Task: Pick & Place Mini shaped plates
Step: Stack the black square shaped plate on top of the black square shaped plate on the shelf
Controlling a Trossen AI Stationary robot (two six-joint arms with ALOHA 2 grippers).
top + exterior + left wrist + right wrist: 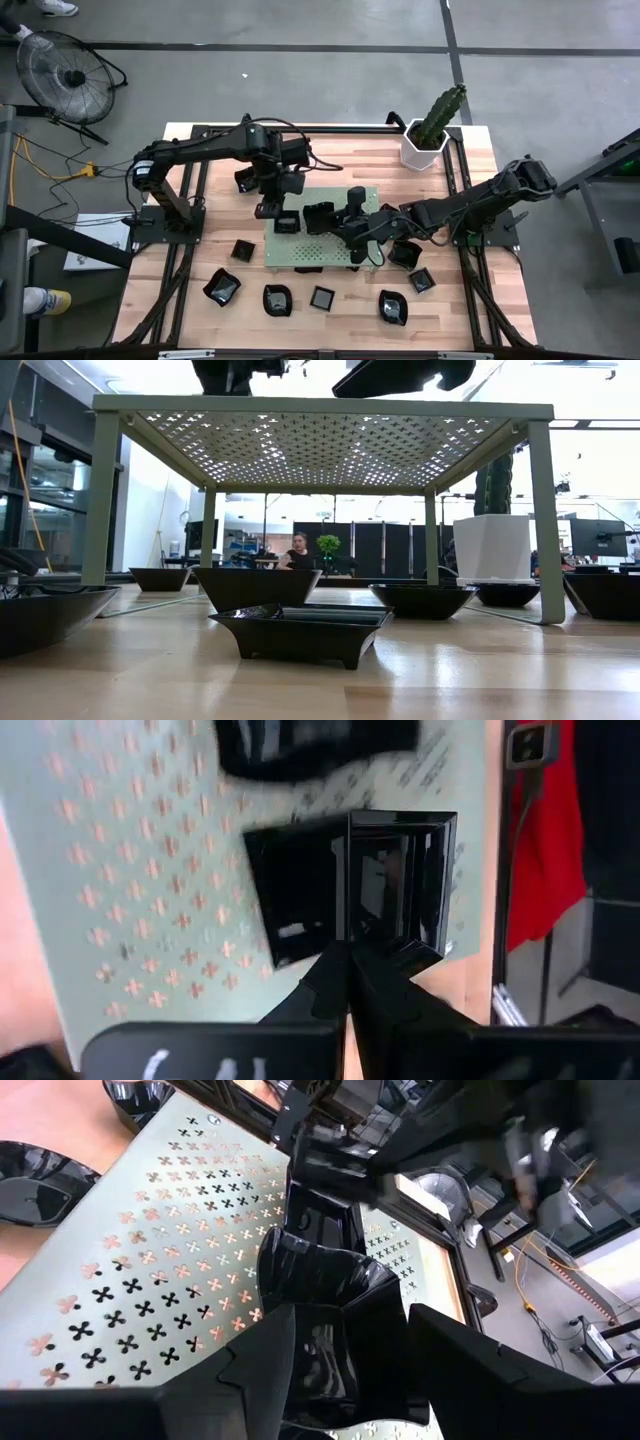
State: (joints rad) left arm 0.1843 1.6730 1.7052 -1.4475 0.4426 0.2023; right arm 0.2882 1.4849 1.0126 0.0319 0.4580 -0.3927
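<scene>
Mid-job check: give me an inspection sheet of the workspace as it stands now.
Surface: wooden table with green perforated board raised on legs.
Job's things: black mini plates scattered on the wood; square plate and another plate on the board.
Clutter: white cactus pot at a far corner.
Grippers: left gripper shut on the square plate's rim; right gripper open astride the other plate.
Cables: yellow cable on the floor.
Surroundings: fan; seated person far behind.

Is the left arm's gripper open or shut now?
Shut on a square black plate: in the left wrist view the left gripper has its jaws pinched together on the plate's rim, over the green board.
</scene>
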